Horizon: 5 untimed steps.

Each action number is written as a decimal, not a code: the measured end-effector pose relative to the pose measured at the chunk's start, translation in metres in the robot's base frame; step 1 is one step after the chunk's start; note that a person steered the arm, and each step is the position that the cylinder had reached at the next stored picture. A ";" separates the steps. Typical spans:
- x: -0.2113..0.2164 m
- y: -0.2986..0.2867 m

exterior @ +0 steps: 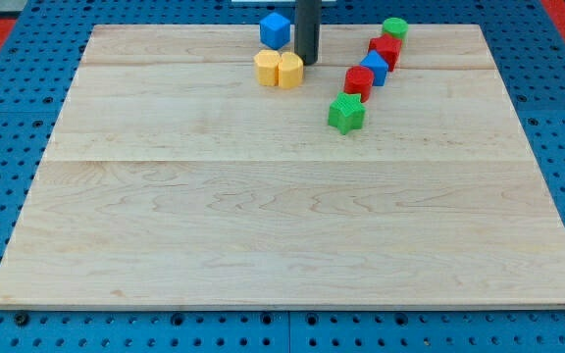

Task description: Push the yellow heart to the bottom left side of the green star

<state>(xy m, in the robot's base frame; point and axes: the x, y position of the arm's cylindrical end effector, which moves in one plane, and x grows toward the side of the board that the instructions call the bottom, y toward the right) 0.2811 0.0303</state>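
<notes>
The green star (346, 113) lies on the wooden board (282, 216), right of centre near the view's top. Two yellow blocks sit side by side to its upper left: the one on the right (290, 71) looks like the heart, the one on the left (268, 67) is a blocky shape that I cannot name. My tip (307, 61) stands just above and to the right of the yellow heart, close to it or touching it. The star is about 60 pixels to the tip's lower right.
A blue cube (275, 29) sits left of the rod at the view's top. A diagonal row runs up and right from the star: a red block (358, 81), a blue block (374, 68), a red block (385, 49), a green cylinder (394, 27).
</notes>
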 end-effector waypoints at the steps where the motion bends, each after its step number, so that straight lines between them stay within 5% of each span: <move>1: 0.037 -0.005; 3: -0.038 -0.020; 5: 0.041 -0.036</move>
<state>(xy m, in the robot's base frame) 0.3218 -0.0060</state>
